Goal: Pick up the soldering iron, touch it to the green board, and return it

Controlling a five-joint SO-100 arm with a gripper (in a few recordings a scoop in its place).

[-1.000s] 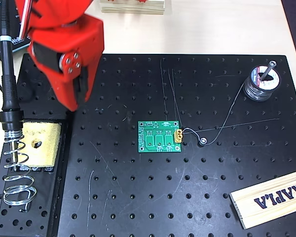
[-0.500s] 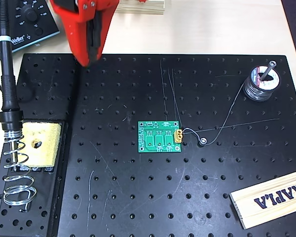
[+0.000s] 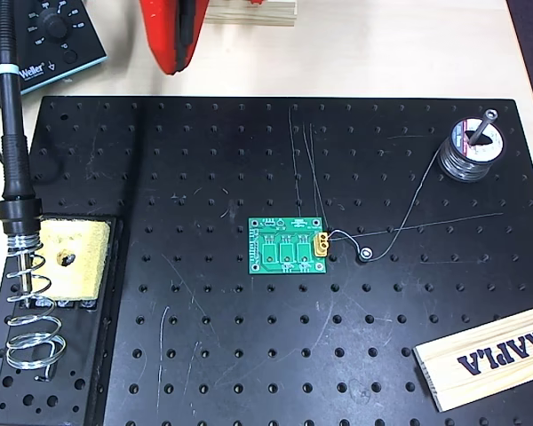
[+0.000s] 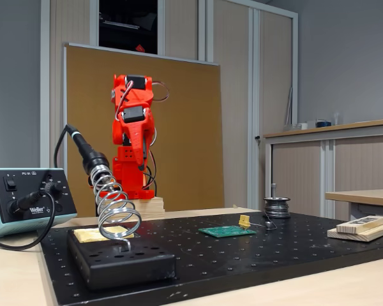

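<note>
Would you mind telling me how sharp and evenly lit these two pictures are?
Overhead view: even light, sharp; soft glare on the black plate; green board print readable. Fixed view: dimmer; the gripper looks slightly soft, and the soldering iron is dark against the wall.

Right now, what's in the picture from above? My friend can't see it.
The soldering iron sits in its coiled stand at the left, beside a yellow sponge. The green board lies mid-plate, and the red gripper is at the top edge.
</note>
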